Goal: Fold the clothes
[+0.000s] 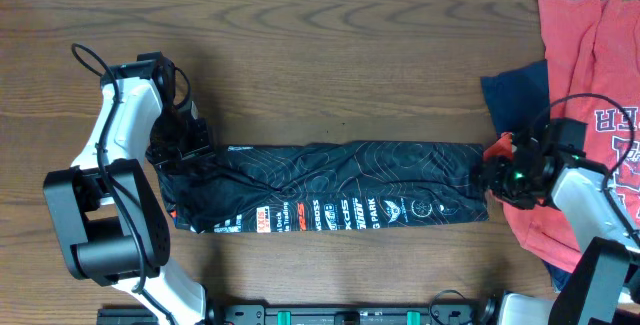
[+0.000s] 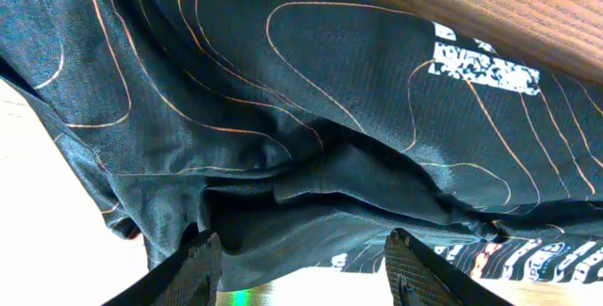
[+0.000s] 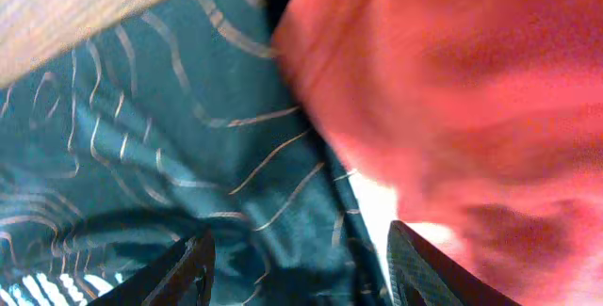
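Wooden table (image 1: 330,65) carries the black jersey (image 1: 340,190) as a long band across its middle. We see the left gripper (image 1: 188,143) at one end and the right gripper (image 1: 497,171) at the other, both with fingers partly open.

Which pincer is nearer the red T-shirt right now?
Right. The right pincer sits beside the red T-shirt, at one end of the jersey; the left pincer is at the opposite end.

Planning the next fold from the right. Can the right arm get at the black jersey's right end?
Probably yes: the right gripper is open at the end of the jersey, nothing covering it; the red T-shirt lies close beside.
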